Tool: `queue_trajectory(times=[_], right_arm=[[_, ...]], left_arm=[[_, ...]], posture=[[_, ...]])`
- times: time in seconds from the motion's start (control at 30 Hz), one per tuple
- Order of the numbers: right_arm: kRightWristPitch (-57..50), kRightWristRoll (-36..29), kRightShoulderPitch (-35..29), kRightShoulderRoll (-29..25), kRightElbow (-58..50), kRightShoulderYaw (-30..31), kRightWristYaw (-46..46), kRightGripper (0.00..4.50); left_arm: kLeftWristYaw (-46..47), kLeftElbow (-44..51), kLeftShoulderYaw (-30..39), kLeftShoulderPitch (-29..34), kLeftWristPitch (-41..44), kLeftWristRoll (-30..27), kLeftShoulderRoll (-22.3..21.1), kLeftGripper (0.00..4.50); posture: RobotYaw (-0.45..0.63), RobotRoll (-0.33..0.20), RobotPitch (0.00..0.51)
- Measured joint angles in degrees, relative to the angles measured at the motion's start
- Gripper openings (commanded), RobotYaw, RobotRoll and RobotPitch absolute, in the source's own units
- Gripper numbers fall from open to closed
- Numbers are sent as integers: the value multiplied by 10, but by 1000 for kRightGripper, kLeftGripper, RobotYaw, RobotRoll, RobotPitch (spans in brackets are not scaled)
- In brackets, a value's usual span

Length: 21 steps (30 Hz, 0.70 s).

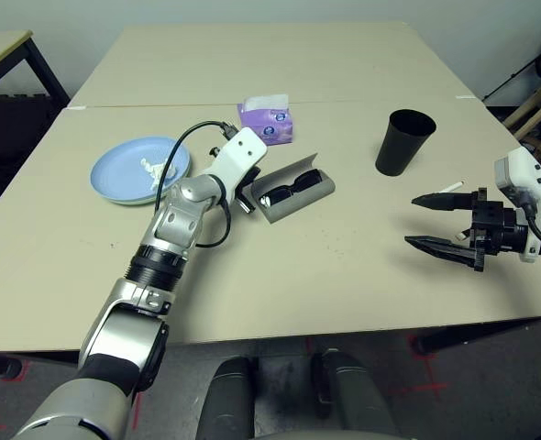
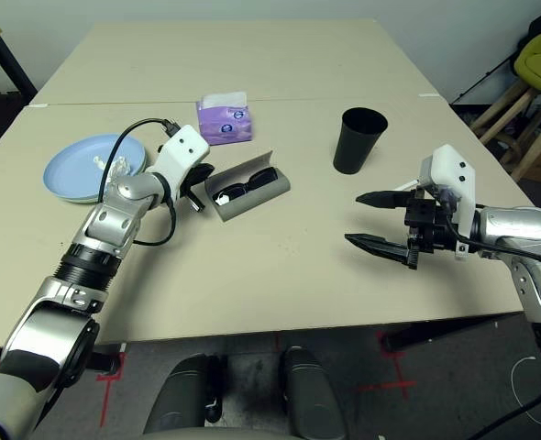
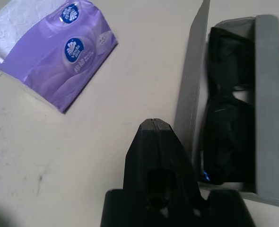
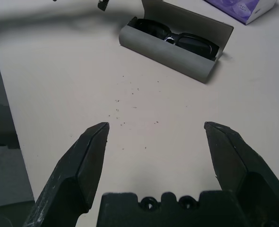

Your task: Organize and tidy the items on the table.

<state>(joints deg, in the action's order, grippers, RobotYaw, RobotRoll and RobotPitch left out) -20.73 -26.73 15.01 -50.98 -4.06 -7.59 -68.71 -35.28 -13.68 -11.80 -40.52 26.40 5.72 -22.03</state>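
An open grey glasses case lies mid-table with black sunglasses inside it. My left gripper is shut and empty, its tip just beside the case's raised lid, at the case's left end. A light blue plate at the left holds a crumpled white paper wad. At the right a black cup stands upright. My right gripper hovers open and empty, in front of the cup and pointing toward the case. A white pen lies just behind it.
A purple tissue pack sits behind the case, near the seam of the beige table. A separate black-framed table stands at the far left. Wooden chair legs are off the right side.
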Motion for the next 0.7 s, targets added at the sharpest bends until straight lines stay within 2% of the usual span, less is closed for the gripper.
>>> queue_trajectory(times=[0.3, 0.7], right_arm=[[2, 5, 17, 0, 18, 1, -3, 4500], [2, 17, 18, -1, 19, 1, -9, 4500]], left_arm=[[-17, 49, 0, 48, 36, -5, -15, 35], [-24, 88, -2, 54, 60, -15, -12, 35]], posture=[[-71, 0, 109], [-77, 0, 106]])
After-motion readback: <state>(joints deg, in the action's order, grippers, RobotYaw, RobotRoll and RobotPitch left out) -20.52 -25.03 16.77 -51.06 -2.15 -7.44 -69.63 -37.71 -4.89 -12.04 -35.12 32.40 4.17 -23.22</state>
